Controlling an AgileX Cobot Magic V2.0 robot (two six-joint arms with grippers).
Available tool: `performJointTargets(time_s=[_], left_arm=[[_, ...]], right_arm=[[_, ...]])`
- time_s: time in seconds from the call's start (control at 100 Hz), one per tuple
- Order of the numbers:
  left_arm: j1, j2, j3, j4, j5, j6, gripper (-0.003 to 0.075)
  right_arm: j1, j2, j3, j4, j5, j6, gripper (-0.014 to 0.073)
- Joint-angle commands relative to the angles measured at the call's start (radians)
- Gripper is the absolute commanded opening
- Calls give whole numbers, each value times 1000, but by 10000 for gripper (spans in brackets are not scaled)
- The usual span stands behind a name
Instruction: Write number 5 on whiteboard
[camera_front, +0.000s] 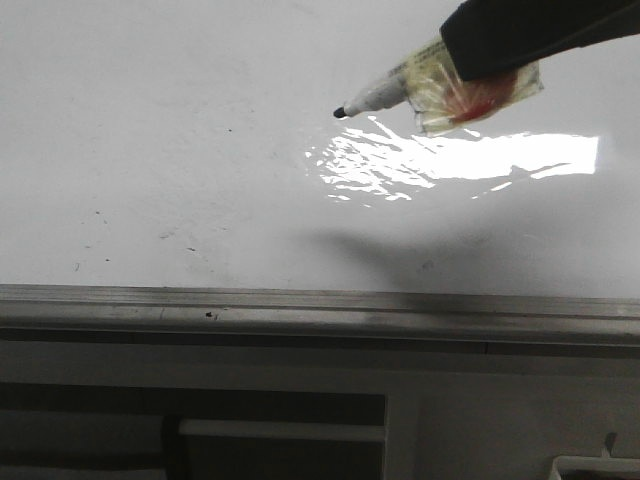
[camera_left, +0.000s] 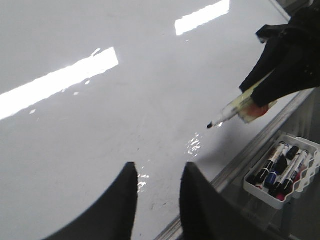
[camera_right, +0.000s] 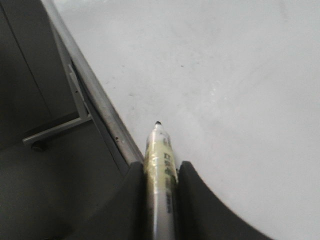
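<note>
I am gripping a slim white marker with a black tip (camera_front: 372, 98), wrapped in yellowish tape, between the two black fingers of my right gripper (camera_right: 161, 172); the fingers are pressing against the barrel on both sides, and the tip is sticking out ahead of them. In the front view the marker is pointing leftward and slightly downward, and its tip is hanging above the large glossy white whiteboard (camera_front: 150, 150); its shadow is falling on the board well apart from the tip, nearer the grey aluminium rail (camera_front: 300, 305), so I am not touching the surface.

My left gripper (camera_left: 158, 200) is hovering over the board with its black fingers spread apart and nothing between them.

The whiteboard is lying flat in front of me, showing bright glare patches and only faint dark specks; I am seeing no strokes of the number 5 on it. Beyond the rail, in the left wrist view, a small white tray (camera_left: 302, 170) is holding several other markers (camera_left: 280, 167).
</note>
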Motion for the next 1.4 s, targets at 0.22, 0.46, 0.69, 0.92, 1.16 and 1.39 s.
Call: performJointTargets(time_s=[0.22,0.46,0.69,0.92,1.16,1.39], left_arm=[[101,-28,45,-137,-130,-19,-20],[101,-28,45,-139,-134,-19,-20],[101,-28,45,-154,-134,-19,-20],[101,-28,45,-160,-129,-19,-20],[101,-28,45,-175,-128,-19,-20],[101,-28,45,-179,-128,-19,-20]], right_arm=[[-28,126,-139,-37,-67,17,-41],[-28,157,-141,-37,-135,17,-41],[-42,165,-141,-37,-181,17,-41],[-108,179,-141,-37,-129,24,-41],[-118,179,-125,-37,-66,38,-41],[-116,179,-83,-37,-21,79,-41]])
